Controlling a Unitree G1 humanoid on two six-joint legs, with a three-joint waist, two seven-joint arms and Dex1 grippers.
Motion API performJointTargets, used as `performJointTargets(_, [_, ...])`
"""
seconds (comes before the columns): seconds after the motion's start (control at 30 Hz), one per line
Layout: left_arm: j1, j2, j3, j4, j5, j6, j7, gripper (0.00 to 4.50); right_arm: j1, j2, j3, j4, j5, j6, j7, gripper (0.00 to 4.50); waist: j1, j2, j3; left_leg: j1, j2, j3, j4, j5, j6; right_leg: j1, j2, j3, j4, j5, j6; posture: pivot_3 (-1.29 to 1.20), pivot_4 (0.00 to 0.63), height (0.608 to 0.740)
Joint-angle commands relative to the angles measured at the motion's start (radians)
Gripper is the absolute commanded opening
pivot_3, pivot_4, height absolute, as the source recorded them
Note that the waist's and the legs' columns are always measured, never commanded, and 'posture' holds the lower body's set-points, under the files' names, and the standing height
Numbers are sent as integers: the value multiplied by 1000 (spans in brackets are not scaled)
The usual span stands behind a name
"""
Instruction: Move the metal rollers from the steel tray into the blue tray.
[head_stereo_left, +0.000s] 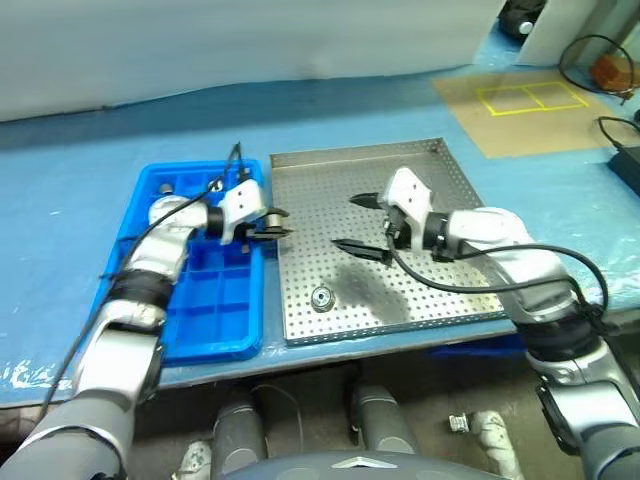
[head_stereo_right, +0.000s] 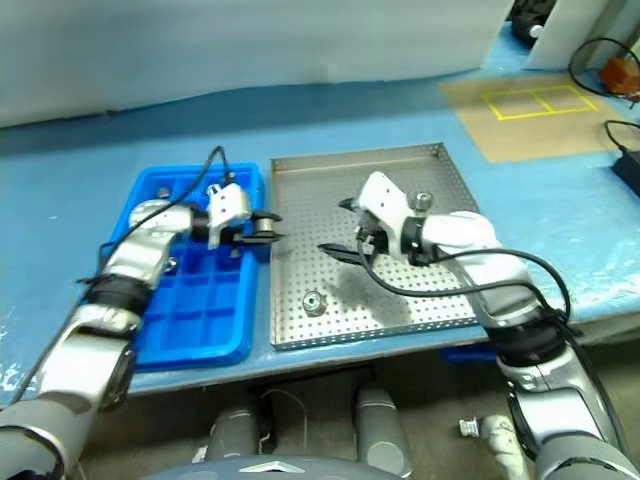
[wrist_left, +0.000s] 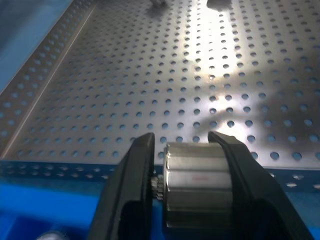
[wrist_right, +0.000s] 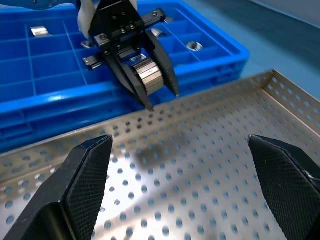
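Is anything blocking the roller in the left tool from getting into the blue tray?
Nothing visible does. The left tool grips a metal roller right at the edge where the steel tray meets the blue tray, whose nearest compartments lie open beside it.

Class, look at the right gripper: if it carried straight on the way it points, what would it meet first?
Probably the left gripper shut on a metal roller, above the steel tray edge; depth is uncertain.

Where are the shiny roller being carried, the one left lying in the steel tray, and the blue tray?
held roller (wrist_right: 148, 75), right wrist view, its ribbed side
loose roller (head_stereo_left: 321, 297), left eye view, its top
blue tray (head_stereo_left: 215, 348), left eye view, near rim
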Motion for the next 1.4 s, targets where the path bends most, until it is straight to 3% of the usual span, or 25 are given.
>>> performJointTargets(0.03, [41, 60, 90, -184, -76, 92, 54, 1369, -61, 52, 39, 76, -28, -99, 60, 4500, 30, 1, 0, 0, 1, 0, 0, 0, -1, 0, 1, -1, 1, 0, 0, -19, 150, 740])
performJointTargets(0.27, [175, 142, 226, -396, -194, 249, 143, 1369, -134, 146, 74, 229, -68, -208, 145, 4500, 98, 1, 1, -1, 0, 0, -1, 1, -3, -1, -1, -1, 2, 0, 0, 108, 150, 740])
performJointTargets(0.67, [593, 281, 418, -711, -388, 483, 143, 1369, -188, 232, 92, 368, -117, -311, 247, 4500, 110, 0, 1, -4, 3, -1, -5, 5, -8, -10, 4, -1, 7, 0, 1, 189, 150, 740])
performJointTargets(0.9, [734, 277, 416, -725, -377, 467, 162, 1369, -196, 256, 89, 391, -130, -327, 274, 4500, 117, 0, 1, -4, 4, -1, -7, 6, -11, -12, 4, -1, 9, -1, 1, 204, 150, 740])
performJointTargets(1.4, [759, 264, 310, -653, -330, 398, 173, 1369, -186, 236, 70, 357, -114, -290, 324, 4500, 132, 0, 0, -3, 8, -1, -9, 8, -14, -13, 10, 0, 9, 0, 0, 167, 150, 740])
